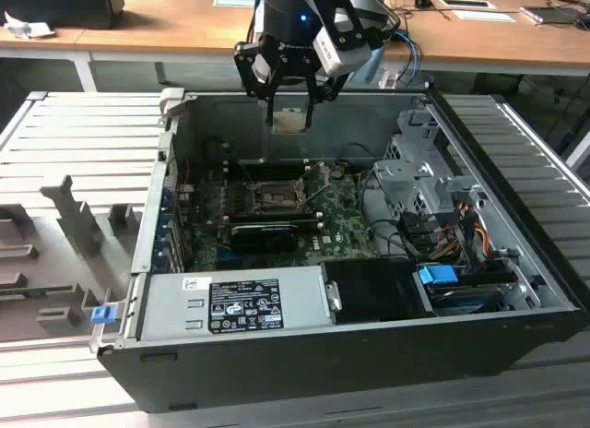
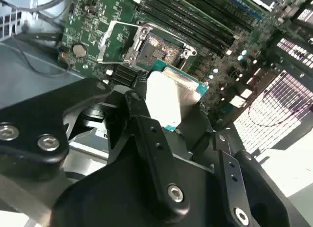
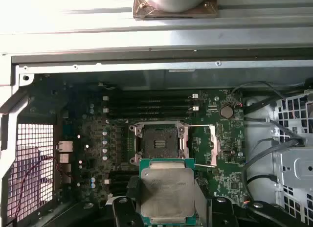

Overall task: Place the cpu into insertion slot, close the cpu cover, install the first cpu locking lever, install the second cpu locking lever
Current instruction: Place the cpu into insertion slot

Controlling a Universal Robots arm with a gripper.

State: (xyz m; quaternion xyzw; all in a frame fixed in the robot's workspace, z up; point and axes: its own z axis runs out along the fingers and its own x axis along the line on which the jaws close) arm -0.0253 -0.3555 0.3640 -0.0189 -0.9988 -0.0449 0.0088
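Here our gripper (image 1: 291, 111) is closed on the cpu (image 3: 166, 190), pinching its edges, above the case's (image 1: 304, 359) far side. The insertion slot (image 3: 158, 143) lies open below. We judge the chip light, stiff and fragile, best held by its edges.

One cpu (image 3: 165, 190), one insertion slot (image 3: 157, 144), one cpu cover (image 3: 212, 144), seemingly eight memory slots (image 3: 149, 105).
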